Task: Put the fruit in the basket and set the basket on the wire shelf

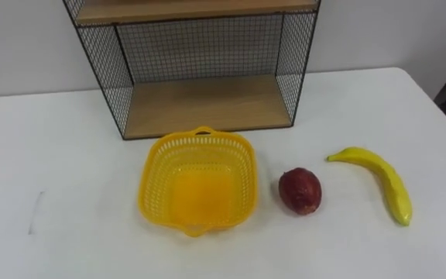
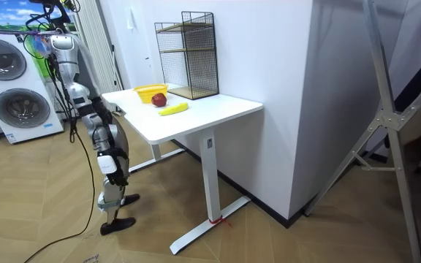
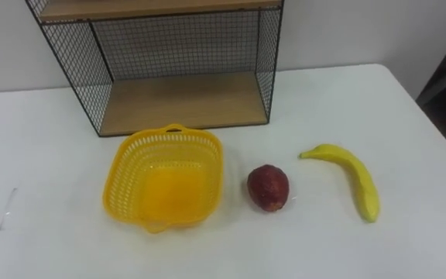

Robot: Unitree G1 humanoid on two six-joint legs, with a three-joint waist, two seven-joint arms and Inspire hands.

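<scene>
**Q:** Now, where do the task's things lie?

**A:** The yellow basket [image 1: 200, 190] is empty. It sits on the white worktop [image 1: 68, 178] just in front of the open lower bay of the wire shelf [image 1: 207, 105]. The red fruit [image 1: 300, 191] rests just beside the basket on the robot's right, without touching it. The banana [image 1: 382, 180] lies further right, apart from the red fruit, with its stem end toward it. No fruit is in the basket yet.

**Q:** And the hands?

**A:** Whether the hands are open or closed cannot be told. In the room view the robot stands at the worktop's end on that view's left, too small to read.

**Q:** How will each thing likely handle?

**A:** The red fruit looks round, firm and smooth, so it may roll or slip. The fingers should wrap its widest part from above, with the thumb opposite. The banana is long, curved and probably bruises under pressure. A light grasp across its thick middle should keep it balanced, whereas a hold near either tip would let it swing. The basket appears to be thin perforated plastic, light and somewhat flexible. Its rim has a small tab at the near side and another at the far side. Pinching one rim alone would likely tilt it once it is loaded, so support at two opposite sides is safer.

**Q:** What is the main hazard?

**A:** The red fruit could roll out if the loaded basket tips on its way into the bay.
</scene>
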